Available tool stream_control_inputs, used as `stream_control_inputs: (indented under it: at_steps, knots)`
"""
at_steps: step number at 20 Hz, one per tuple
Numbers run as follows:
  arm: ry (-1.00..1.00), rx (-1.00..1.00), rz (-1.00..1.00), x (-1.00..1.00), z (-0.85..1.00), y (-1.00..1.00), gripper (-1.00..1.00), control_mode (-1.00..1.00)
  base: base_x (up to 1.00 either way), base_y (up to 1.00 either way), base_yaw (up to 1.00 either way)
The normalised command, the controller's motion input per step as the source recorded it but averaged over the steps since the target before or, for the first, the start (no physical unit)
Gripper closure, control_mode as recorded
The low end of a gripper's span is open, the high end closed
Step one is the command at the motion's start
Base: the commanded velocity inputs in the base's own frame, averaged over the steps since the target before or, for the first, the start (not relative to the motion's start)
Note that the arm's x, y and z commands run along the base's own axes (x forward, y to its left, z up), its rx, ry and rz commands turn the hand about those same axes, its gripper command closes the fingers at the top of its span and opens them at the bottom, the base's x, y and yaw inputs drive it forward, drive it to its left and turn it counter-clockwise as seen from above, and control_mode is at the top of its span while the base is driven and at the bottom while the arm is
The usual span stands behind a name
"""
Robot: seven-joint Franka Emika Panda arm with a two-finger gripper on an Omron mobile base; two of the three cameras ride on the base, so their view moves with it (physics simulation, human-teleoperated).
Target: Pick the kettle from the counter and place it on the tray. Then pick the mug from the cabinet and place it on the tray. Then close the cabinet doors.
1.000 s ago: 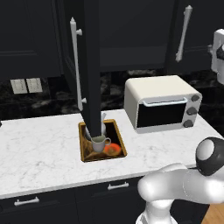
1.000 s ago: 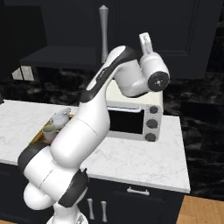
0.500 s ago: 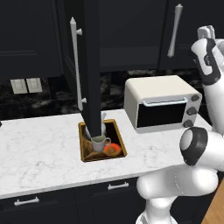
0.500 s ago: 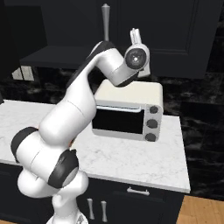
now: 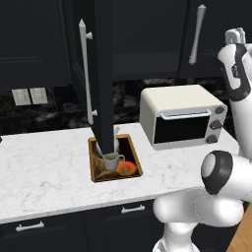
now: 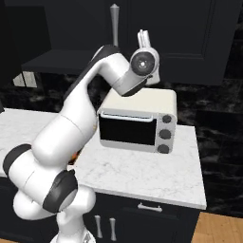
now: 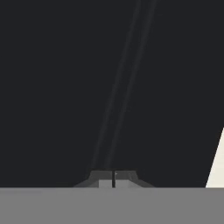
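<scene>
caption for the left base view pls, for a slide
Mug and kettle on the tray, one cabinet door open, gripper raised above the toaster oven.

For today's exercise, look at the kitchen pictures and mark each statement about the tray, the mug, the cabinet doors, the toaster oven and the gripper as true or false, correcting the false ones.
1. The mug stands on the tray. True.
2. The tray lies on top of the toaster oven. False: it lies on the counter, left of the oven.
3. Both cabinet doors are shut. False: the left door stands open, edge-on over the tray.
4. The gripper has its fingers together. True.
5. The gripper is down at the tray. False: it is raised near the right door.
</scene>
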Motion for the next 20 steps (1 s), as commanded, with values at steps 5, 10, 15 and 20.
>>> stream_control_inputs:
  at_steps: [5,10,15,20]
  knots:
    - [-0.08,-0.02,0.0,-1.0,0.56,0.65,1.0,-1.0,0.0,0.0,0.0]
    - [0.1,-0.16,-0.02,-0.95,0.0,0.81,1.0,-1.0,0.0,0.0,0.0]
    - [0.01,0.0,0.03,-0.24,-0.02,0.1,1.0,-1.0,0.0,0.0,0.0]
    - [0.0,-0.03,0.05,-1.0,0.0,0.95,1.0,-1.0,0.0,0.0,0.0]
